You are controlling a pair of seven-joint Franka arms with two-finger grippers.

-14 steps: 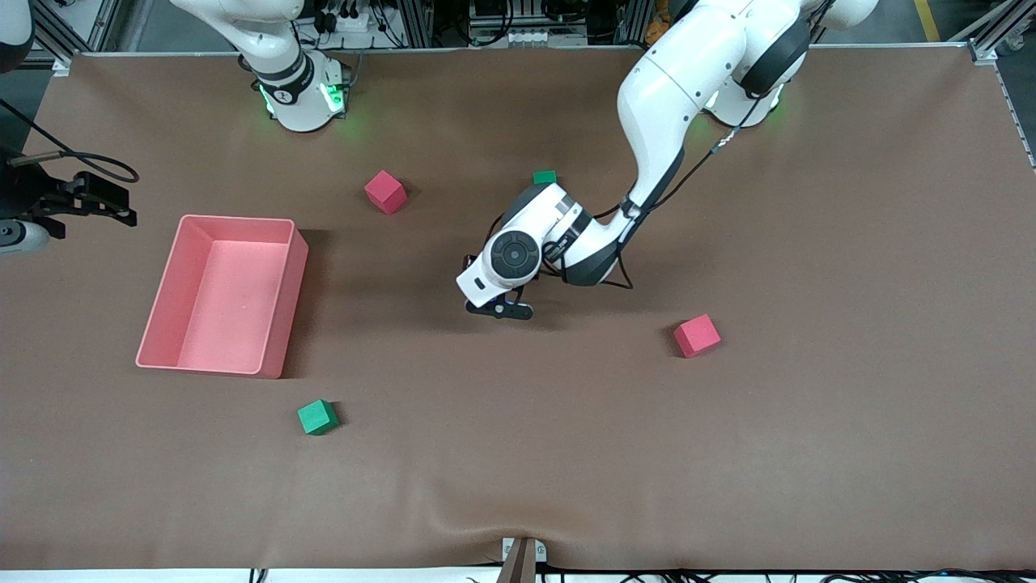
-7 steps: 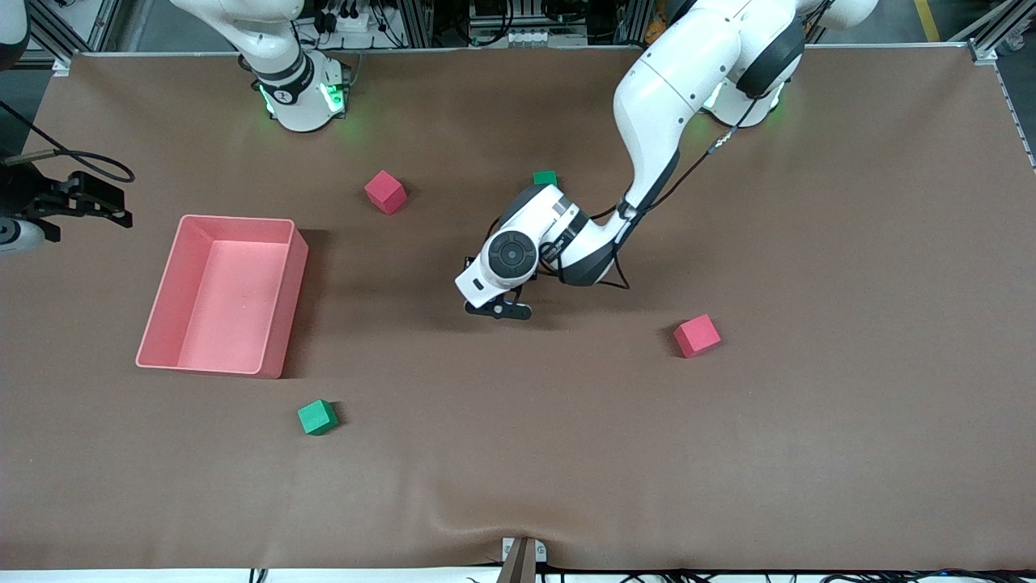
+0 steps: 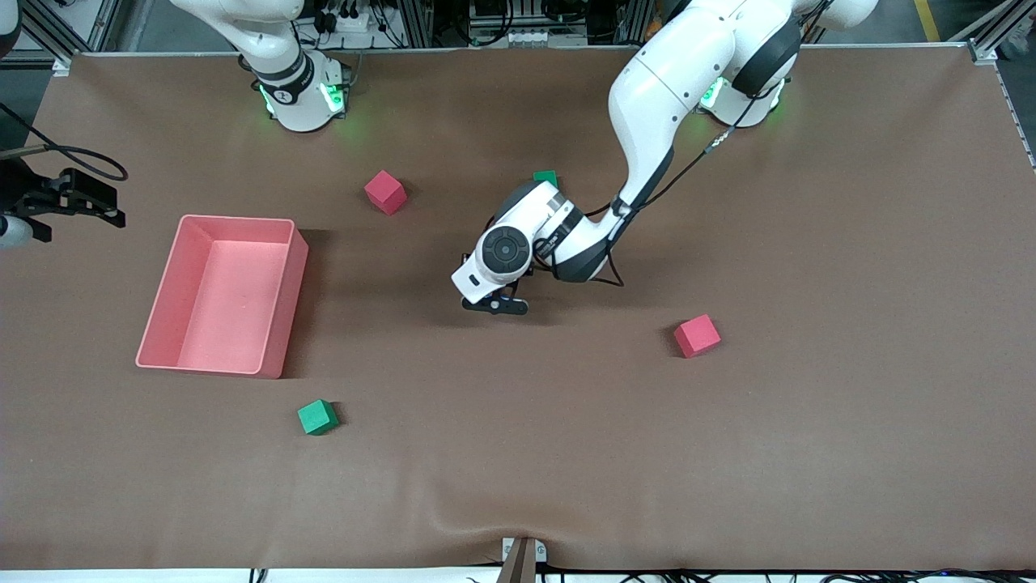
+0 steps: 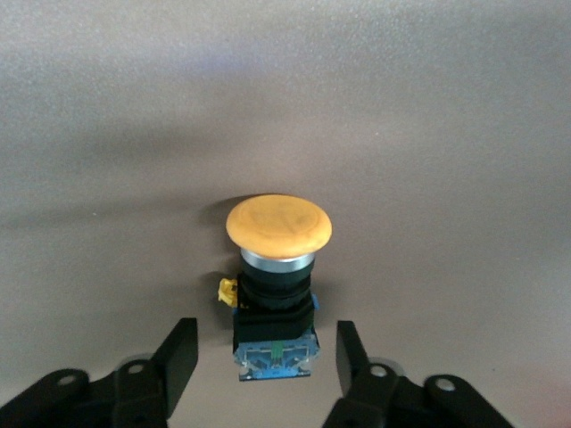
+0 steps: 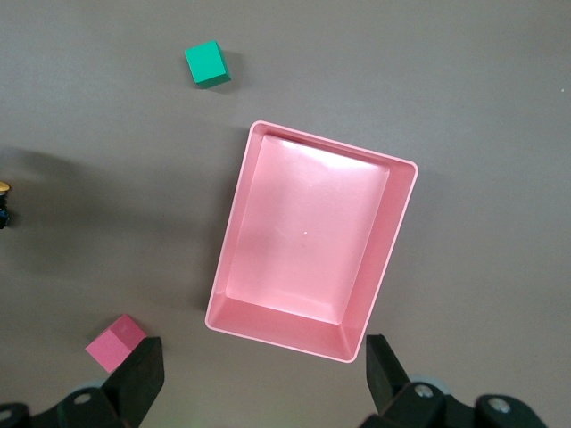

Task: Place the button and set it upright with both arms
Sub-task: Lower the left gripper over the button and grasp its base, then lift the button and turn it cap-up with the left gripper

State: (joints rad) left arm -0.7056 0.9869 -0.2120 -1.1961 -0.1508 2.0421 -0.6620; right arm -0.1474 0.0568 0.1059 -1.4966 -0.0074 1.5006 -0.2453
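The button (image 4: 277, 267) has a round orange cap, a black body and a bluish end. It rests on the brown table, its bluish end between the fingers of my left gripper (image 4: 266, 327). The jaws are open and clear of it on both sides. It lies on its side. In the front view my left gripper (image 3: 494, 306) is low at the table's middle and hides the button. My right gripper (image 5: 260, 348) is open and empty, high over the table by the pink bin. It shows at the right arm's end of the table (image 3: 97, 206).
A pink bin (image 3: 279, 324) sits toward the right arm's end; it also shows in the right wrist view (image 5: 268, 325). Red cubes (image 3: 385, 192) (image 3: 697, 335) and green cubes (image 3: 317, 417) (image 3: 545, 176) lie scattered around the left gripper.
My left gripper has drawn back slightly toward the robots' bases. My right gripper has stayed almost still near the table's edge.
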